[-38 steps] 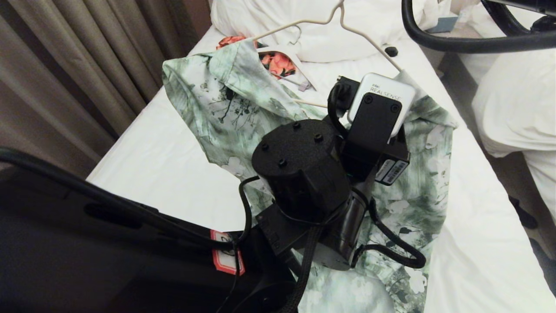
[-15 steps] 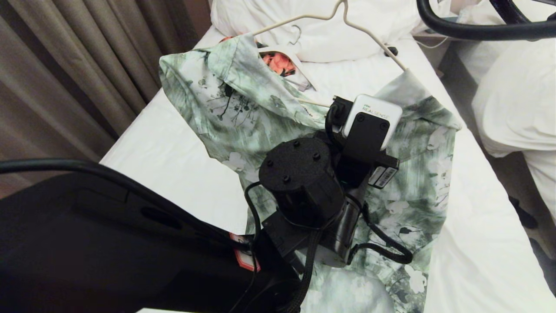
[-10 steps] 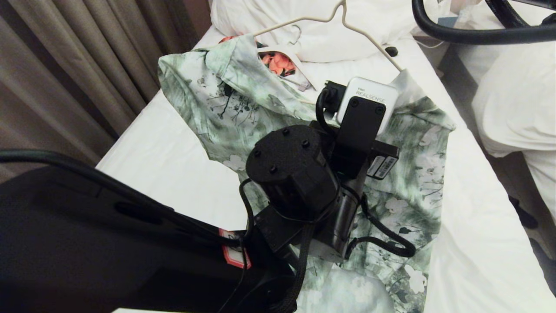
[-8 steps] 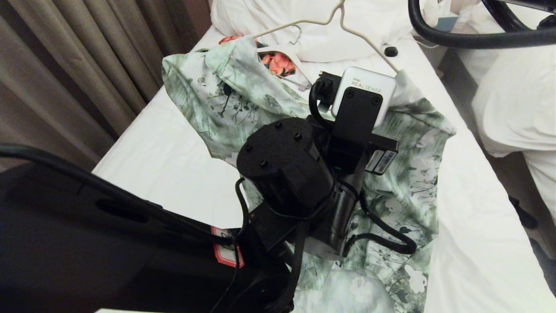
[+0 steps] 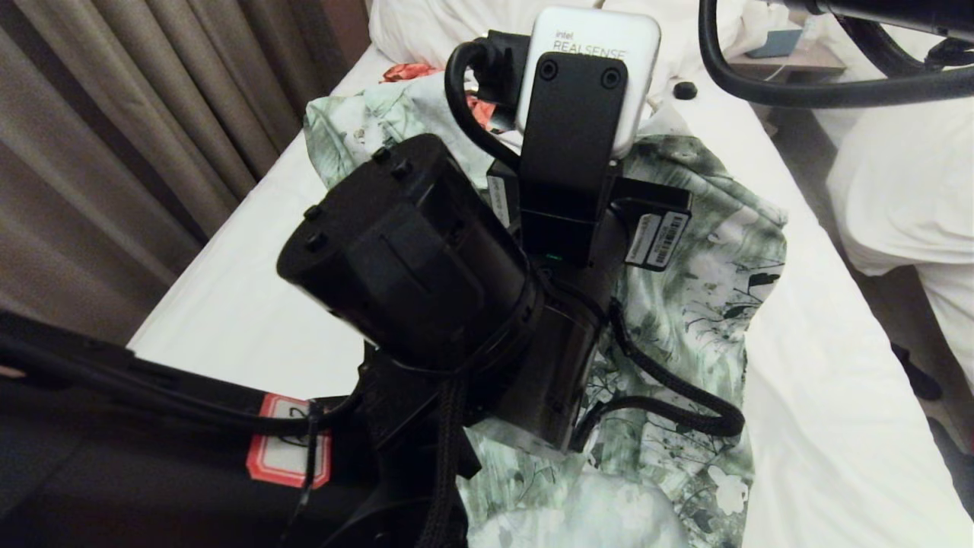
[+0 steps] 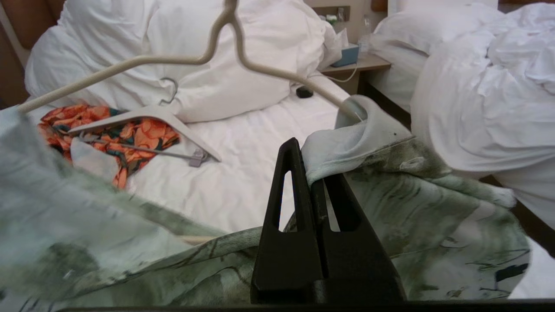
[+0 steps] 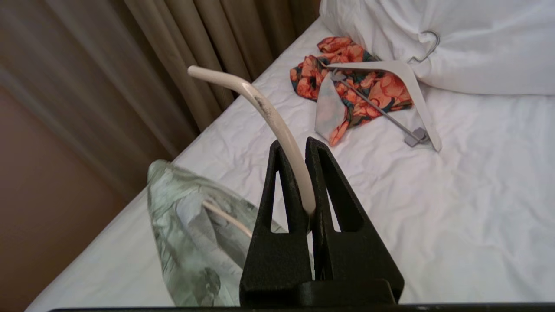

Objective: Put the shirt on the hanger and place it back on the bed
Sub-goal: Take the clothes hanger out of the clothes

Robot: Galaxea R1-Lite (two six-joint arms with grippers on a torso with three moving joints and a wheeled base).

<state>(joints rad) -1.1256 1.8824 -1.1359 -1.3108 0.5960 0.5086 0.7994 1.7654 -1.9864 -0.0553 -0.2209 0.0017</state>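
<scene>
While the left arm's wrist and its white camera fill the near middle of the head view, the left gripper [image 6: 318, 173] itself shows only from its own wrist; its two black fingers are pressed together on a pale fold of the shirt [image 5: 685, 320], seemingly the collar edge by the neck, though the fold is bunched and I cannot tell exactly which part; the green-and-white cloth spreads beneath and beyond the arm over the white sheet of the bed [image 5: 251, 304], its length running along the bed from the near hem toward the pillow [image 6: 130, 47], the neck end farthest away; the hanger [image 6: 225, 47] sits in that far end, its cream shoulders lying across the bed's width, one shoulder going into the fabric just beside the left gripper, the other reaching over the other side of the shirt, and its neck rising up out of the left wrist view; the right gripper [image 7: 301, 173], seen from its own wrist, pinches the slim cream hook of the hanger between closed fingers, the hook curving up and away toward the curtain [image 5: 114, 114]; beyond, near the pillow, an orange floral garment [image 6: 108, 134] lies on the sheet with a thick white hanger [image 6: 143, 119] on it; a second bed [image 6: 485, 78] with a heaped duvet stands to one side.
</scene>
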